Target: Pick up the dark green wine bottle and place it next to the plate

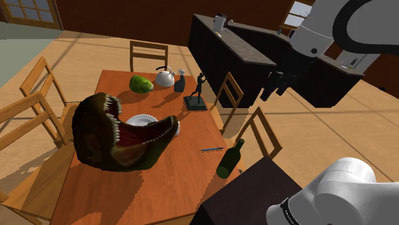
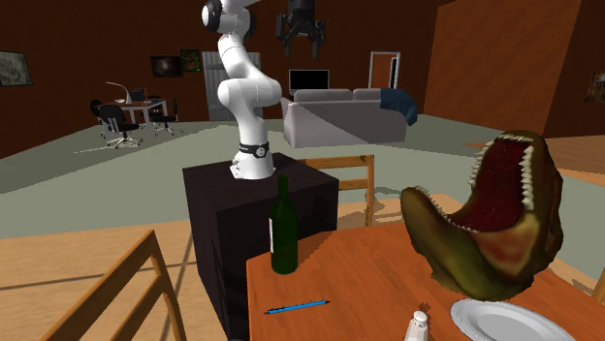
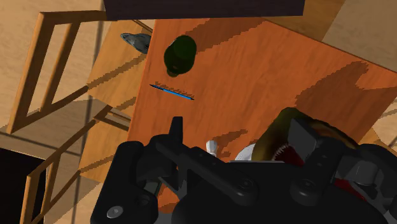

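Gripper [image 2: 301, 44] is hanging high over the table, fingers spread, gripping nothing, so I'm guessing it's just starting the reach. Bottle [image 1: 230, 160] is standing upright at the table [image 1: 185, 185] edge nearest the stand, well apart from the plate [image 1: 142, 119]. Next it's needing a descent onto the neck.

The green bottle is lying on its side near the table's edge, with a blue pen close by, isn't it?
Not quite: the green bottle stands upright, not on its side, as the second exterior view shows. It is near the table's edge, with the blue pen close by.
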Available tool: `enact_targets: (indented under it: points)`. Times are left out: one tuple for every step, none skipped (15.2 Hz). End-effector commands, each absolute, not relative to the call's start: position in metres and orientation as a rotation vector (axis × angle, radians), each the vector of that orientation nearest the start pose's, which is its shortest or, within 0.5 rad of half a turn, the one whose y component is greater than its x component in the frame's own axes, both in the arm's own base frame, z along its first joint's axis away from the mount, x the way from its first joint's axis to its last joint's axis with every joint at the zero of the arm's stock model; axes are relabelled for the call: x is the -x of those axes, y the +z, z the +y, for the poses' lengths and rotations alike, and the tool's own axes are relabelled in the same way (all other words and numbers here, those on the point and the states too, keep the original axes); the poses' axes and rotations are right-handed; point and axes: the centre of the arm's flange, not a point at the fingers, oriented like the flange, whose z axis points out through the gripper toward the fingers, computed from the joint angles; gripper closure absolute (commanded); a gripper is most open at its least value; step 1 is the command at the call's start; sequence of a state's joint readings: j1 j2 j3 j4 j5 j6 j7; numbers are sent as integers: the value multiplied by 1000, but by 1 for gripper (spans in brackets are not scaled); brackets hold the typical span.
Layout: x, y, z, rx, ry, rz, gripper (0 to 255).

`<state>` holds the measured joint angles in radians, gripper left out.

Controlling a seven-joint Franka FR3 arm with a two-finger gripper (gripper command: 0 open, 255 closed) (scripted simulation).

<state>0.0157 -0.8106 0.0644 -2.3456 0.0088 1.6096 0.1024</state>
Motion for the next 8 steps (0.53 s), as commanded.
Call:
enact_targets:
  points:
    - [-303,606,32,3170,-121,64,0]
    - [-306,594,27,3168,-114,58,0]
    - [-309,582,22,3165,-107,52,0]
    - [-312,569,18,3163,-100,45,0]
    - [-315,557,13,3160,-93,39,0]
    - [-318,545,8,3158,-86,33,0]
    - [-321,533,3,3155,-79,27,0]
    - [-324,520,-1,3153,-73,20,0]
